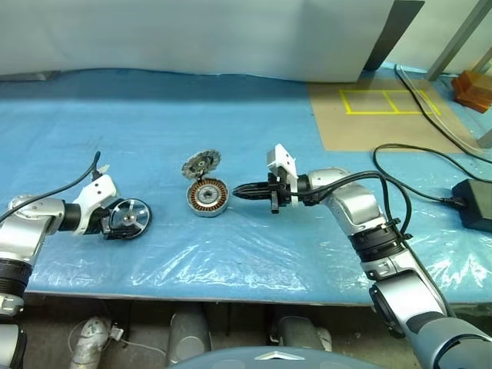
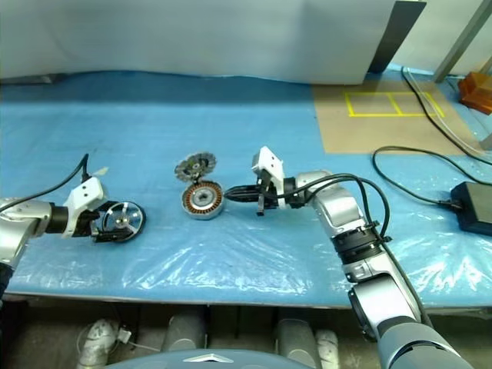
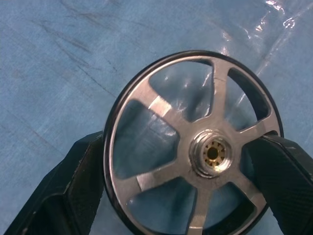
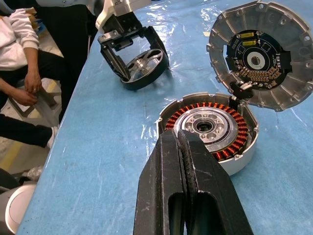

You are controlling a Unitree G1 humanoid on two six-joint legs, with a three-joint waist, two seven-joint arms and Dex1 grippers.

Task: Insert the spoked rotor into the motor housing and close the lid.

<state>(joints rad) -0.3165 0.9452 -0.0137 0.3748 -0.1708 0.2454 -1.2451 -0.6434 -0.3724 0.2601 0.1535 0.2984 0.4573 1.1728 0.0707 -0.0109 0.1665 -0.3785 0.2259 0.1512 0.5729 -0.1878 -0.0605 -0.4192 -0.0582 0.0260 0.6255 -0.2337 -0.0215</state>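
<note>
A: Count of parts in view?

B: One spoked rotor (image 1: pixel 131 217), one motor housing (image 1: pixel 207 197), one lid (image 1: pixel 201 163). Two claws in view. Surface is covered with a blue sheet and clear film.

A: Rotor, place and look?

B: Lower left of the head view, between the fingers of the left claw (image 1: pixel 123 223). Jaws spread wide, one finger at each side of the rim. The left wrist view shows the pads close on both sides of the rim. Shiny silver wheel, dark outer rim, flat spokes, small hub with a brass-coloured centre. It is held tilted above the surface.

A: Housing and lid?

B: Housing sits at centre, well apart from the rotor, open side up. Ring of copper windings around a silver hub. Lid stands raised at the housing's far rim, attached there; inner face shows radial ribs and a dark circuit board.

A: Right claw (image 1: pixel 240 191)?

B: Fingers pressed together, holding nothing. Tip points toward the housing from the right, just beside its wall, no contact seen.

A: Surroundings?

B: Brown board with yellow tape squares (image 1: pixel 388 101) at upper right, black cable (image 1: pixel 415 157) and black box (image 1: pixel 473 204) at right edge. In the right wrist view, a seated person's hands (image 4: pixel 34 81) beyond the surface's end.
</note>
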